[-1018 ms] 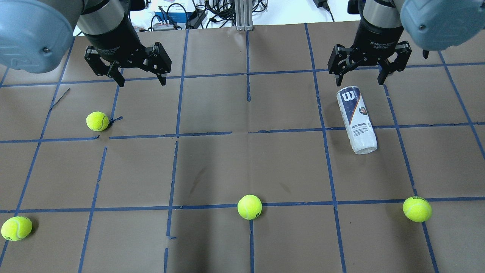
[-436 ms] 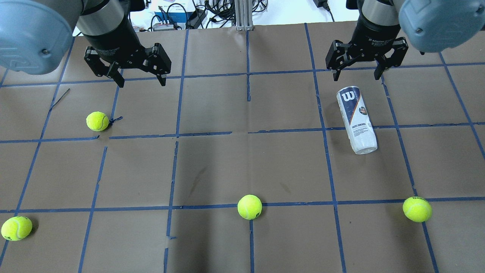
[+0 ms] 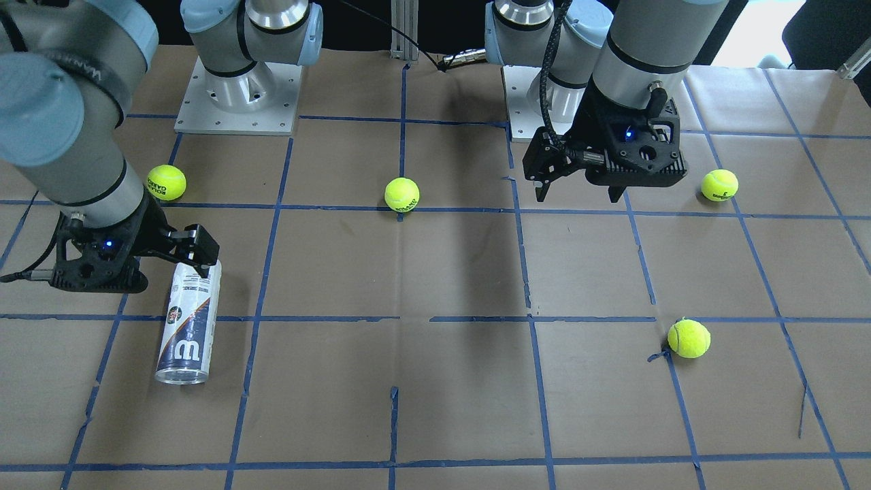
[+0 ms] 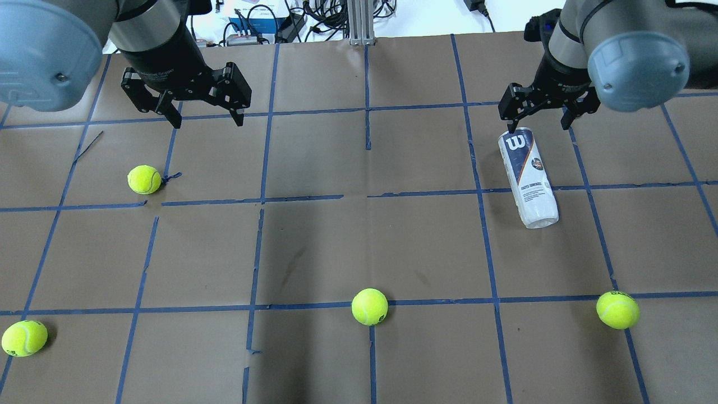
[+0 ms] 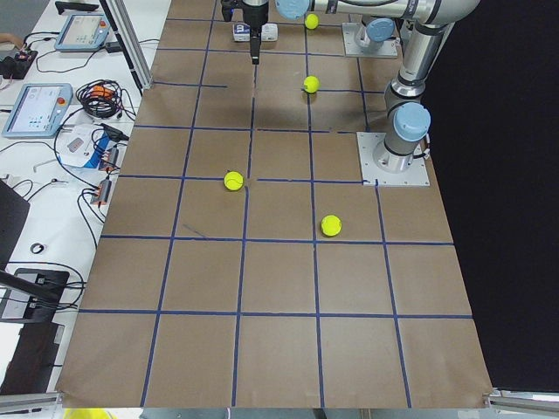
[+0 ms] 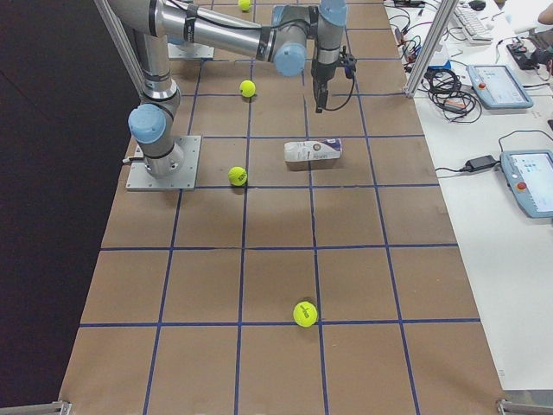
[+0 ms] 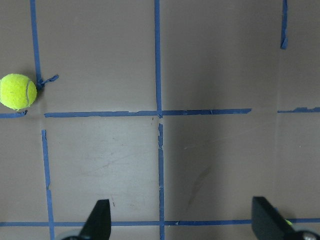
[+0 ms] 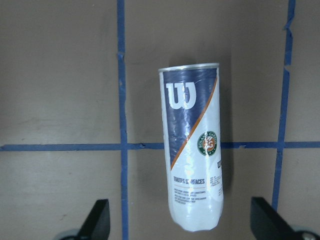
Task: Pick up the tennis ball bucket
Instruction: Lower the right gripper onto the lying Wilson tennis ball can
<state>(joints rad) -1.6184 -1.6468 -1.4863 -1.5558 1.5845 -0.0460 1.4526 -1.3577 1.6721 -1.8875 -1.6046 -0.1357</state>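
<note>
The tennis ball bucket point(image 4: 527, 177) is a slim clear tube with a white and navy label and a white "W". It lies on its side at the right of the brown table, and also shows in the front view point(image 3: 187, 323) and the right side view point(image 6: 313, 152). My right gripper point(image 4: 535, 128) is open and hovers above it without touching. In the right wrist view the tube point(image 8: 194, 150) lies lengthwise between the two fingertips point(image 8: 100, 220). My left gripper point(image 4: 208, 120) is open and empty above the table's far left, and also shows in the front view point(image 3: 578, 194).
Several yellow-green tennis balls lie loose on the table: one near my left gripper point(image 4: 144, 179), one at the front middle point(image 4: 369, 306), one at the front right point(image 4: 617, 309) and one at the front left point(image 4: 24, 338). Blue tape lines grid the table. Cables and boxes lie beyond the far edge.
My right gripper has come down and shifted over the tube, still open. The tube and balls have not moved. My left gripper has barely moved.
</note>
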